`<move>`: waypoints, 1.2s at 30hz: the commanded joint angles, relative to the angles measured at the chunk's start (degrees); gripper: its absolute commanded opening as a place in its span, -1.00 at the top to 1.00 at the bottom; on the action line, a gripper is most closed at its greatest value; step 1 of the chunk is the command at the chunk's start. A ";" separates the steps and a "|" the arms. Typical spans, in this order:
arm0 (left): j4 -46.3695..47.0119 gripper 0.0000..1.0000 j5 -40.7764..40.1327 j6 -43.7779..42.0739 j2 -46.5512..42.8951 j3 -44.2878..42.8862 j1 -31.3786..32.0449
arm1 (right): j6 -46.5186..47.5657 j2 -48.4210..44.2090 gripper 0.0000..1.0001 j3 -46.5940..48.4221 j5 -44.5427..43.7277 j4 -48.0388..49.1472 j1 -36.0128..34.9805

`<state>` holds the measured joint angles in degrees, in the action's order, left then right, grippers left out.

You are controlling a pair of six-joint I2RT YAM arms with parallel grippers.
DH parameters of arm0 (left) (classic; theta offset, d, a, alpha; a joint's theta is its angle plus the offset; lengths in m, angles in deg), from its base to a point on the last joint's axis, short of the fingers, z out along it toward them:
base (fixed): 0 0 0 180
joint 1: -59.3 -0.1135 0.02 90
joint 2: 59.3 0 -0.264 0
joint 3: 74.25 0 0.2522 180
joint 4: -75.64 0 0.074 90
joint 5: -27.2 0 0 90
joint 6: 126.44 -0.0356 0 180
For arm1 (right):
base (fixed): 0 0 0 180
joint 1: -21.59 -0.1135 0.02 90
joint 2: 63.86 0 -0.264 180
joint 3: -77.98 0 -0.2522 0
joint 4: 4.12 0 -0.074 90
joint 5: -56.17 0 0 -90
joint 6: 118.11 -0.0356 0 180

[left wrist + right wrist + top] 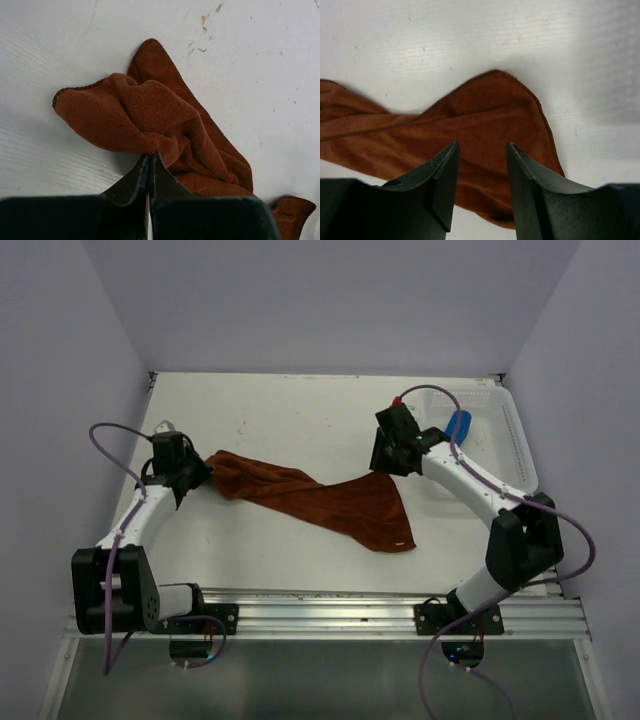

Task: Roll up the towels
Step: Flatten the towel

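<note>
The rust-brown towel [320,498] lies stretched across the table, bunched at its left end and fanned out at its right. My left gripper [200,478] is shut on the bunched left end [145,125], pinching a fold at the fingertips. My right gripper [482,147] hovers open above the towel's right corner [495,115] with nothing between its fingers. In the top view the right gripper [392,462] sits at the towel's upper right edge. The blue object [458,426] lies in the white basket.
The white mesh basket [510,440] stands at the back right, close behind my right arm. Walls close in the table on the left, back and right. A metal rail [330,612] runs along the near edge.
</note>
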<state>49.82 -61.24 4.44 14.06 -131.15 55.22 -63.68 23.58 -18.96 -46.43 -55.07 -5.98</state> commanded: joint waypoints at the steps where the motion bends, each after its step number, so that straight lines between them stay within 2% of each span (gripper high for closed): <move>1: 1.60 1.00 1.51 -1.33 -0.59 1.03 -0.32 | -0.28 7.20 0.07 6.54 -2.34 2.30 0.33; 7: 2.91 1.00 3.70 -1.33 0.03 3.14 -0.32 | -0.29 19.41 0.07 14.72 -4.89 0.02 0.24; 13: 3.79 1.00 5.20 -1.33 -0.06 4.90 -0.32 | -0.90 25.23 0.01 20.35 -8.40 -3.32 0.33; 18: 4.32 1.00 5.47 -1.95 0.11 5.60 -0.32 | 1.81 24.27 0.00 19.48 -10.95 -2.19 0.33; 24: 4.85 1.00 6.35 -2.04 1.43 5.43 -0.32 | 10.69 22.16 -0.01 17.89 -9.90 0.19 0.50; 36: 4.23 1.00 6.35 -2.56 2.14 3.94 -0.23 | 21.94 20.14 0.24 12.44 1.25 4.58 4.63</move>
<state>51.99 -55.51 3.41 15.88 -125.71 55.22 -46.10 47.36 -5.54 -49.77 -53.04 -2.36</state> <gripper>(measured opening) 0.009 0.384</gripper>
